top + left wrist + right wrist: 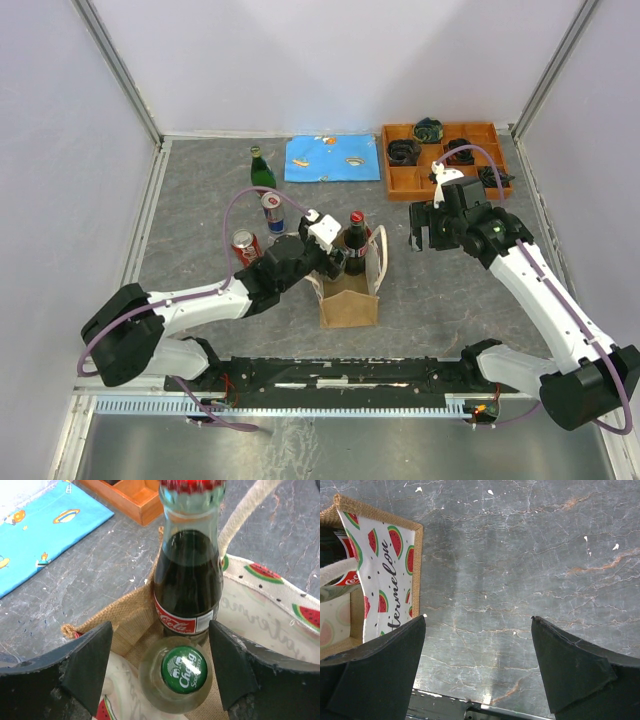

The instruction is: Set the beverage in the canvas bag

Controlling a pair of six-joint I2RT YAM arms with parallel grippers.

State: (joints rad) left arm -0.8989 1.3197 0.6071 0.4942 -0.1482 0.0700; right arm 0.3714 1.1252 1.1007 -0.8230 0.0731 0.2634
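The tan canvas bag (349, 305) stands upright at the table's middle, with a watermelon-print lining (272, 605) and a cream handle (241, 515). A dark cola bottle (187, 577) with a red cap (355, 217) stands inside it. A clear bottle with a green Chang cap (183, 669) stands in the bag in front of the cola. My left gripper (160, 665) is open, with one jaw on each side of the green-capped bottle and a gap to it on both sides. My right gripper (479, 665) is open and empty over bare table to the right of the bag (380, 575).
A green bottle (262, 170), a blue-silver can (272, 212) and a red can (245, 245) stand left of the bag. A blue cloth (333, 158) and an orange compartment tray (470, 178) lie at the back. Walls enclose three sides.
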